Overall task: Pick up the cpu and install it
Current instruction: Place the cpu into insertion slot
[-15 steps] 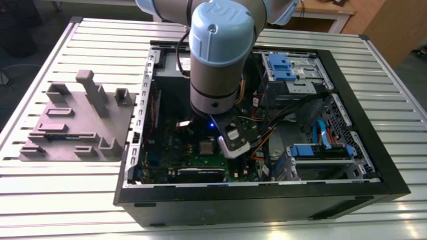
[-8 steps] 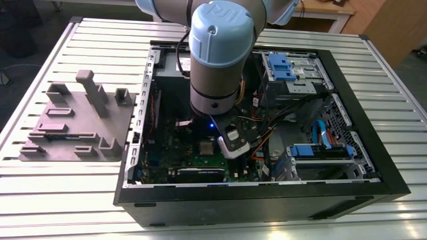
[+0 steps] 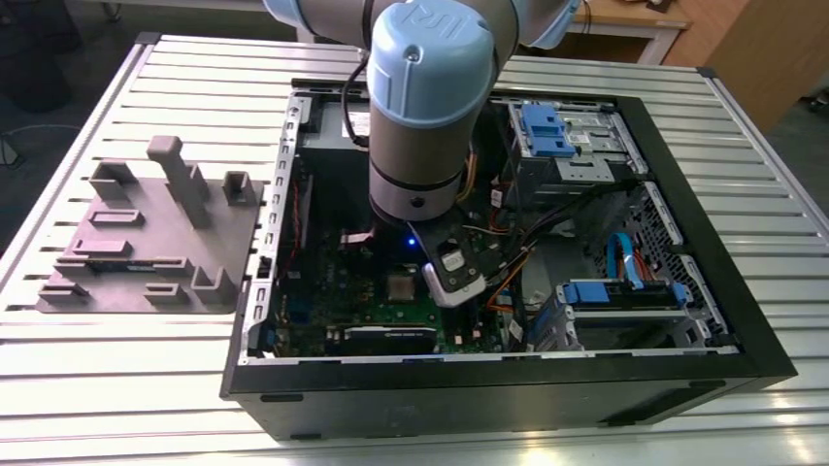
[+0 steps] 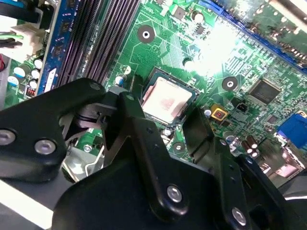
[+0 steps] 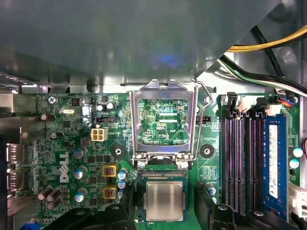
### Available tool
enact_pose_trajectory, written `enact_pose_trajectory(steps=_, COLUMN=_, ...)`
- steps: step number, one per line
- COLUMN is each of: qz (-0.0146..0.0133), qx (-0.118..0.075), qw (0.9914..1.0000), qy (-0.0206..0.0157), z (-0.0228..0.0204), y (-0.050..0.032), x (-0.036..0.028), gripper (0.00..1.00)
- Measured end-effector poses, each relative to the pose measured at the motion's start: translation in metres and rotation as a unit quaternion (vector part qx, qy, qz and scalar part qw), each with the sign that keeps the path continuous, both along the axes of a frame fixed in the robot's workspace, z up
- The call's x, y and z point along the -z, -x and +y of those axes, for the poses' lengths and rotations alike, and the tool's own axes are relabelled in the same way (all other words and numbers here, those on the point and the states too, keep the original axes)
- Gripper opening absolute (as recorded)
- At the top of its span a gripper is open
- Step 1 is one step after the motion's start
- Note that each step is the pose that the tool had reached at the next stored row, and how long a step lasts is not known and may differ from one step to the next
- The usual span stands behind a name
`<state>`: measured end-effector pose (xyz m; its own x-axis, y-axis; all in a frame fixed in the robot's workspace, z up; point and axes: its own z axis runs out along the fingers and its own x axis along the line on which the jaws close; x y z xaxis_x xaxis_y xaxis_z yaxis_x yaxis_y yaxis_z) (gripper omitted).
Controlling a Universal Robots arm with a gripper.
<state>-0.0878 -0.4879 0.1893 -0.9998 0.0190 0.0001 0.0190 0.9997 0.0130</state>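
While the cpu [image 5: 165, 201] sits in the motherboard [image 5: 67, 139], the hand [image 5: 164, 205] hangs spread apart above the slatted table [image 3: 130, 388].

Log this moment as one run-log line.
cpu: lying flat in socket | gripper: open, fingers either side of cpu, gaps visible | load frame: swung open | case: lid off, on table

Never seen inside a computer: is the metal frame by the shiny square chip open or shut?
Open: the silver metal socket frame lies flipped back beside the shiny square cpu, which sits uncovered in its socket.
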Motion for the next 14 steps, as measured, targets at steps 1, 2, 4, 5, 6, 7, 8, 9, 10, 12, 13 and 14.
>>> enact_pose_trajectory(steps=1, qz=0.0000, qx=0.000, qw=1.00000, qy=0.0000, z=0.0000, y=0.0000, x=0.0004, gripper=0.59)
enact_pose_trajectory(steps=2, qz=0.0000, qx=0.000, qw=1.00000, qy=0.0001, z=0.0000, y=0.0000, x=0.0005, gripper=0.59)
enact_pose_trajectory(steps=4, qz=0.0001, qx=0.000, qw=1.00000, qy=0.0002, z=0.0000, y=-0.0001, x=0.0005, gripper=0.52)
enact_pose_trajectory(steps=5, qz=0.0001, qx=0.000, qw=1.00000, qy=0.0001, z=0.0000, y=-0.0001, x=0.0006, gripper=0.52)
enact_pose_trajectory(steps=6, qz=0.0000, qx=0.000, qw=1.00000, qy=0.0000, z=0.0000, y=-0.0001, x=0.0007, gripper=0.52)
enact_pose_trajectory(steps=7, qz=-0.0001, qx=0.000, qw=1.00000, qy=-0.0003, z=0.0003, y=-0.0002, x=0.0008, gripper=0.52)
enact_pose_trajectory(steps=8, qz=-0.0001, qx=0.000, qw=1.00000, qy=-0.0005, z=0.0005, y=-0.0002, x=0.0008, gripper=0.52)
enact_pose_trajectory(steps=9, qz=-0.0001, qx=0.000, qw=1.00000, qy=-0.0004, z=0.0008, y=-0.0002, x=0.0009, gripper=0.52)
enact_pose_trajectory(steps=10, qz=0.0000, qx=0.000, qw=1.00000, qy=-0.0004, z=0.0011, y=-0.0002, x=0.0010, gripper=0.52)
enact_pose_trajectory(steps=12, qz=0.0001, qx=0.001, qw=1.00000, qy=-0.0003, z=0.0011, y=-0.0001, x=0.0010, gripper=0.52)
enact_pose_trajectory(steps=13, qz=0.0001, qx=0.001, qw=1.00000, qy=-0.0002, z=0.0011, y=-0.0001, x=0.0010, gripper=0.52)
enact_pose_trajectory(steps=14, qz=0.0000, qx=0.001, qw=1.00000, qy=-0.0003, z=0.0011, y=-0.0001, x=0.0011, gripper=0.52)
